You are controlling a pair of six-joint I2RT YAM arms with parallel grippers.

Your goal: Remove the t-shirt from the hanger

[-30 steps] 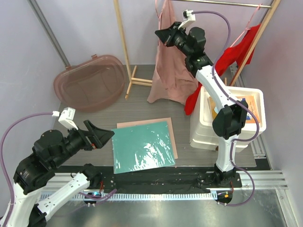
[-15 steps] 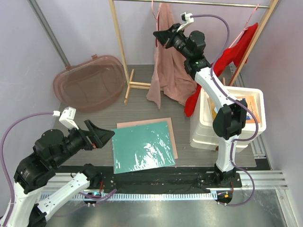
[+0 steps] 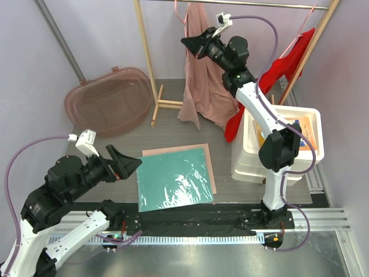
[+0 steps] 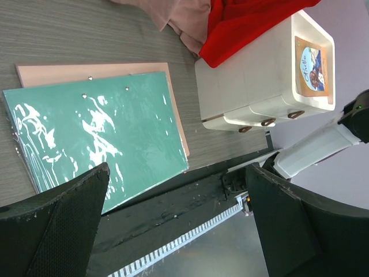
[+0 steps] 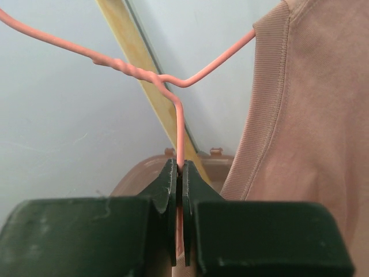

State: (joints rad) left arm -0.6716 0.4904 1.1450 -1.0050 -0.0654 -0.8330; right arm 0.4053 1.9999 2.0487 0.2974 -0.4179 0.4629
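Observation:
The dusty-pink t-shirt [image 3: 203, 81] hangs from a thin pink wire hanger [image 3: 180, 12] below the rack's top rail [image 3: 259, 4]. My right gripper [image 3: 188, 45] is raised beside the shirt's collar. In the right wrist view it [image 5: 179, 173] is shut on the hanger's wire [image 5: 179, 124], just below the twisted neck. The ribbed collar of the t-shirt [image 5: 300, 133] is to the right of the jaws. My left gripper [image 3: 131, 165] hovers high at the near left, far from the shirt. It stands open and holds nothing [image 4: 179, 170].
A red garment [image 3: 287, 62] hangs at the rack's right end, draping onto a white box [image 3: 308, 124]. A green mat [image 3: 173, 179] on a tan board lies in the middle. A brown plastic tub [image 3: 109, 101] sits at the back left. The wooden rack post [image 3: 147, 57] stands left of the shirt.
My right gripper has moved left and slightly up with the hanger wire in it, and the t-shirt has swung left with it. The left arm has barely shifted.

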